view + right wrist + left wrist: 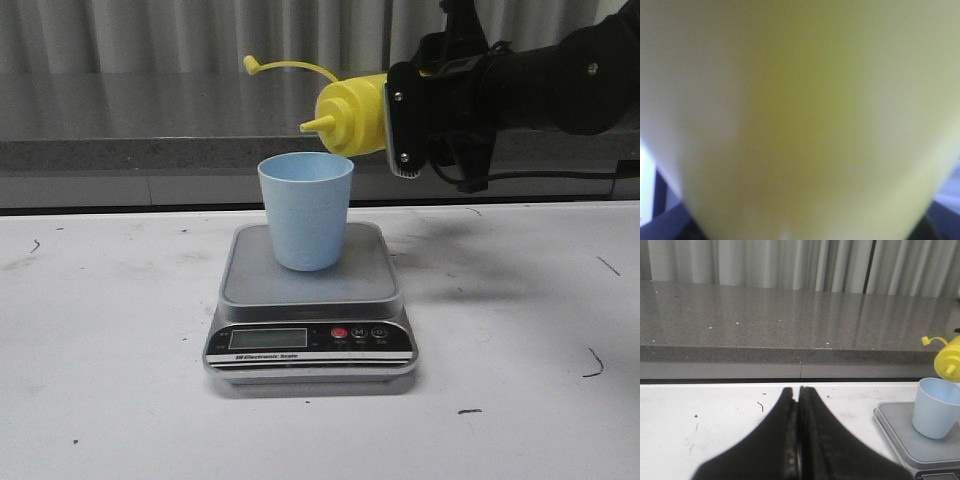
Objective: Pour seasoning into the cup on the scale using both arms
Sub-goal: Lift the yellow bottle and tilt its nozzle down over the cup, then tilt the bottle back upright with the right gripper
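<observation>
The scale [310, 305] is set on the white worktop [110, 350], and the blue cup [306, 210] is stood upright on its platform. Just behind and above the cup, the yellow bottle [350, 115] is held tipped sideways, pinched by the right gripper [412, 120], its nozzle over the rim. The left gripper [799, 440] is seen pressed together, empty.

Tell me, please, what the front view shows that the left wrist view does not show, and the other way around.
Only the front view shows the right gripper shut on the seasoning bottle, tilted with its nozzle above the cup, and the scale's front panel with display and buttons. Only the left wrist view shows the left gripper, jaws shut on nothing, above the table, apart from the scale. Both show the cup upright on the scale platform, the bottle's nozzle end with its cap strap, and the grey ledge behind.
</observation>
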